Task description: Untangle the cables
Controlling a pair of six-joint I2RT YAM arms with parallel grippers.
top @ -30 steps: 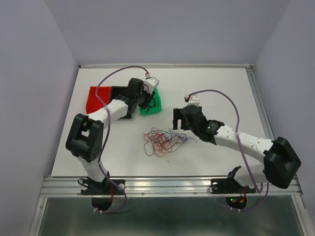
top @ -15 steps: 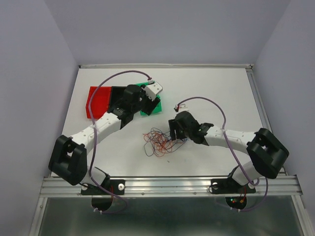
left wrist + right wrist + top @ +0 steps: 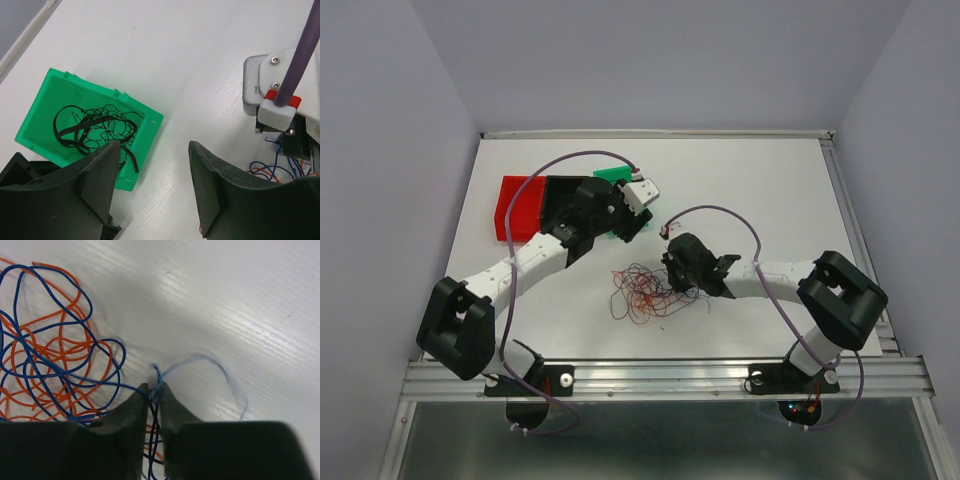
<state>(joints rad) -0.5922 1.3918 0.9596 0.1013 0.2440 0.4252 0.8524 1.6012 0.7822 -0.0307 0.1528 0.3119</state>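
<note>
Finding the cables [image 3: 645,288] lying in a loose heap on the white table [image 3: 770,190], right at the tip of the right gripper [image 3: 154,390]. Squeezing one thin blue cable [image 3: 156,371] between fingers almost closed. Keeping the left gripper [image 3: 155,147] wide open, holding nothing, beside a green bin [image 3: 45,112] with black cables [image 3: 95,127] inside. Looping and crossing in red-orange, blue and black.

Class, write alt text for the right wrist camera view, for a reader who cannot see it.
The right gripper, seen from its own wrist, is closed almost fully on a thin blue cable just above the white table. To its left lies a loose tangle of red and blue cables.
</note>
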